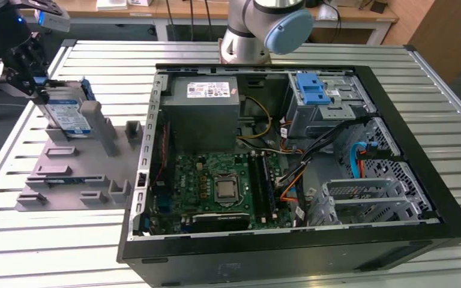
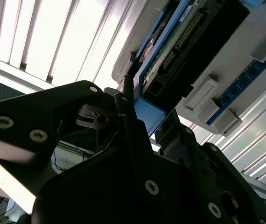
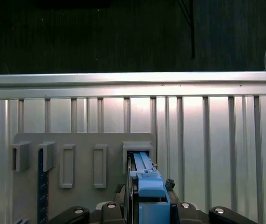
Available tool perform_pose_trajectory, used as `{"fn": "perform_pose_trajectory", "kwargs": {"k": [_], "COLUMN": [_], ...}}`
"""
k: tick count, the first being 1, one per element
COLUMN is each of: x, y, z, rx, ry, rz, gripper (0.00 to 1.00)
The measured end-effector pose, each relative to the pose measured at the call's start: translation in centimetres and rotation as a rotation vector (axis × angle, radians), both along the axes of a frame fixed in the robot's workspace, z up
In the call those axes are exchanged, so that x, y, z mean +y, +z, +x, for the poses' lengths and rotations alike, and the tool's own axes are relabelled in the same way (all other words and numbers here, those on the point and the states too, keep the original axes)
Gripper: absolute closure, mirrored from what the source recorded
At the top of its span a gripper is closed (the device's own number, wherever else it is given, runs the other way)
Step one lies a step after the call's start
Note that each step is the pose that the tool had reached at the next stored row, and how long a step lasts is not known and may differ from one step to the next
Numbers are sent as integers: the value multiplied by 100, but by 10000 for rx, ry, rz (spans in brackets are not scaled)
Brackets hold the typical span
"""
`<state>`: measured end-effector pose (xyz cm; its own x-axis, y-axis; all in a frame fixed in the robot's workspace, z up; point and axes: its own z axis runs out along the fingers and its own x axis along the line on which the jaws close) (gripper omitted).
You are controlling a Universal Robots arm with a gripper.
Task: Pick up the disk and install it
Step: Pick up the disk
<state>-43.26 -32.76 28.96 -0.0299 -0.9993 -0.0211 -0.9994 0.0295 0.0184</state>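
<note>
My tool [image 3: 149, 189] is clamped across the blue-framed end of the disk [image 1: 64, 113]. The disk stands on edge in a slot of the grey rack [image 1: 70, 174], near the tabletop's [image 1: 54, 249] edge at the exterior view's left, beside the open computer case [image 1: 391, 180]. I judge the disk stiff, fairly heavy and shock-sensitive. The plastic frame's flat sides look the safest hold, clear of the bare circuit board.

Exterior view: I read even overhead light, a soft sheen on the slatted desk [image 1: 38, 252], and shadow inside the computer case [image 1: 295, 261]. Second wrist view: desk slats glare white behind the dark, silhouetted claw [image 2: 147, 114]. First wrist view: the floor [image 3: 123, 37] beyond lies near black.
</note>
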Motion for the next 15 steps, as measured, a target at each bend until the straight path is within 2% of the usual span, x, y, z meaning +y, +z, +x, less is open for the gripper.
{"fn": "perform_pose_trajectory", "kwargs": {"k": [3,4,12,15], "x": [0,0,0,0], "y": [0,0,0,21], "z": [0,0,0,0], "rx": [1,1,-1,-1], "ry": [-6,-7,-19,-19], "rz": [-2,-1,0,0], "gripper": [58,64,64,64]}}
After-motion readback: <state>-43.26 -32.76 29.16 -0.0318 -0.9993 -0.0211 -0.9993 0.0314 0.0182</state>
